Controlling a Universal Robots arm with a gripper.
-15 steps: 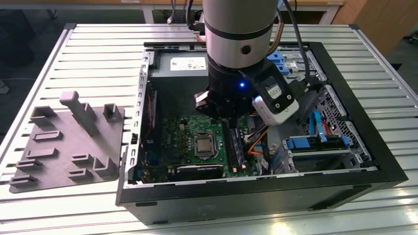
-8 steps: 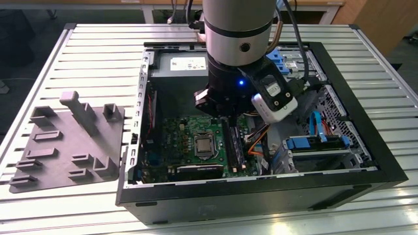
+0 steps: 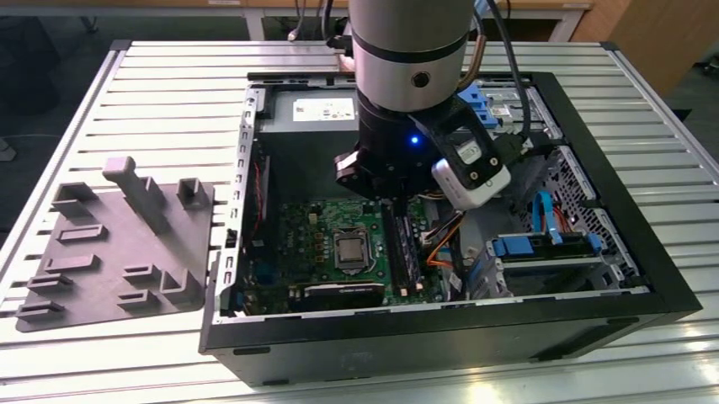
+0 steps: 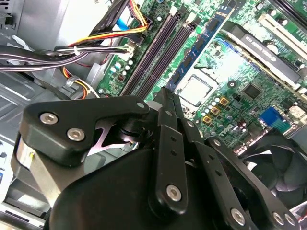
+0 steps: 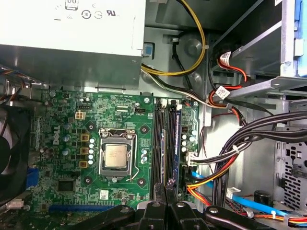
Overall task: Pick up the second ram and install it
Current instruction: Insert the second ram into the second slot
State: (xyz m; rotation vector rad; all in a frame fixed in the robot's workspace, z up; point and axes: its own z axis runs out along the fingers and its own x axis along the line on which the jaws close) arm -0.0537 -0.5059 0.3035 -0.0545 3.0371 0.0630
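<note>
— Gripper point(image 5: 166, 188) state?
— Drawn together, as far as I can see. In both wrist views the fingers point(image 4: 168, 134) meet in one narrow tip. They pinch the ram there.
— Where does it hang?
— Inside the open case point(image 3: 629, 278), low over the board point(image 5: 72, 120), right above the slots point(image 5: 157, 143).
— And the ram?
— The ram point(image 5: 168, 143) is held on edge in the tip, above the slots, and runs away from it along the slot. Its near end is hidden behind the fingers. In the exterior view it shows as a dark strip just below the gripper. It is not in the slots yet.
— Anything next to it?
— The socket point(image 5: 115, 155) lies on one side of the gripper, near the slots but apart from them.
— The tray?
— The tray point(image 3: 113, 252) lies on the table point(image 3: 168, 76) outside the case, well apart from the gripper, toward the exterior view's left.
</note>
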